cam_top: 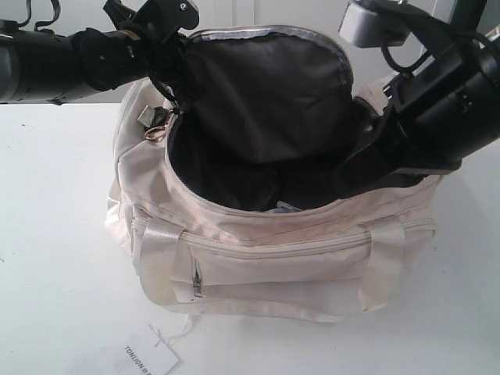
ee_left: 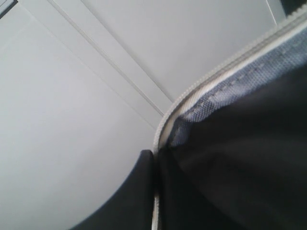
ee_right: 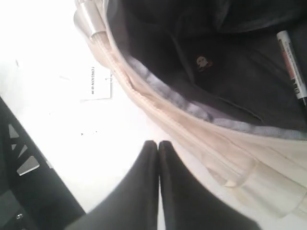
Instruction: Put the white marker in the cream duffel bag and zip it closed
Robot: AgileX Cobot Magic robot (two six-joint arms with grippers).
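Marker (ee_right: pixel 292 62) lies in the bag (cam_top: pixel 258 258); right gripper (ee_right: pixel 158 146) together, empty; left gripper (ee_left: pixel 154 163) clamps its flap (cam_top: pixel 266 94); fabric's soft, floppy; I'd take the gold pull (cam_top: pixel 155 133).

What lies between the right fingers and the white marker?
Right wrist view: the wall and rim of the cream duffel bag; the white marker lies inside.

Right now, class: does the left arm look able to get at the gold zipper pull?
Probably yes. The gold zipper pull hangs uncovered at the cream duffel bag's end, just below the left gripper; but that gripper seems to hold the flap up, so it must release first.
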